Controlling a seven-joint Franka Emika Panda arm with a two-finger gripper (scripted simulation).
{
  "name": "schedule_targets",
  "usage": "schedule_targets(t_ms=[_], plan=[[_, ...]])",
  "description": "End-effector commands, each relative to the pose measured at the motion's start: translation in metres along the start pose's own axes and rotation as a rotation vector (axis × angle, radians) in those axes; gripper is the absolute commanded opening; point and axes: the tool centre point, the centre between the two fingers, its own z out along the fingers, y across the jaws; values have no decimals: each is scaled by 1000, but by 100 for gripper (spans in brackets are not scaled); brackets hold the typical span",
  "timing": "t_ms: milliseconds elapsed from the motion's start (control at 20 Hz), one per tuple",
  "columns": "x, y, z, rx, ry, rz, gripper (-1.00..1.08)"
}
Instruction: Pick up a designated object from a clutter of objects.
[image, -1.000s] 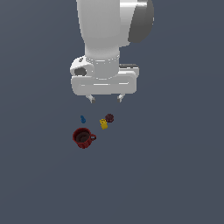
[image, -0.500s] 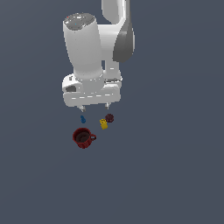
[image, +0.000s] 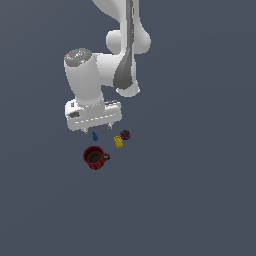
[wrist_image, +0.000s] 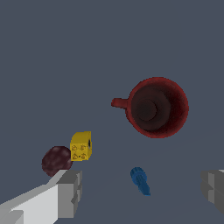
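I'm in the approach step, nothing grasped yet. My gripper (image: 100, 133) hangs over the clutter with the jaws spread wide; in the wrist view 1 grey finger (wrist_image: 70, 192) sits near the maroon piece and the other finger (wrist_image: 213, 187) is far across, with clear floor between them. So the claw is released and empty.

The target, the blue peg (wrist_image: 140, 180), lies on the grey floor (image: 200, 200) between those 2 fingers, closer to the middle than to either pad. It's lying down, long axis slanted. In the exterior view the blue peg (image: 94, 136) shows just under the hand, fully visible, with the red mug (image: 95, 157) just below it in that picture and the yellow block (image: 118, 142) and maroon round piece (image: 125, 135) off to the exterior view's right.

From the wrist view: red mug (wrist_image: 155, 107) is upright, handle pointing toward the yellow block (wrist_image: 81, 146); block touches or nearly touches the maroon round piece (wrist_image: 56, 160). Peg is apart from all 3.

My call for the next move: come straight down, keep the peg centred, and maybe rotate the wrist so the pads close across its narrow width, not along its length. Risk I see: it's tiny and round-ish, may roll or squirt out; the 1 finger is near the maroon piece and could bump it on descent.
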Motion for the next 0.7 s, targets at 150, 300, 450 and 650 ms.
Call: schedule_targets(t_ms=[150,300,450,650], plan=[[-32,18,36,1,-11,-81,100],[-48,24,51,2,-15,-117,100],[-61,29,64,3,-20,-148,100],[-74,33,75,4,-23,-178,100]])
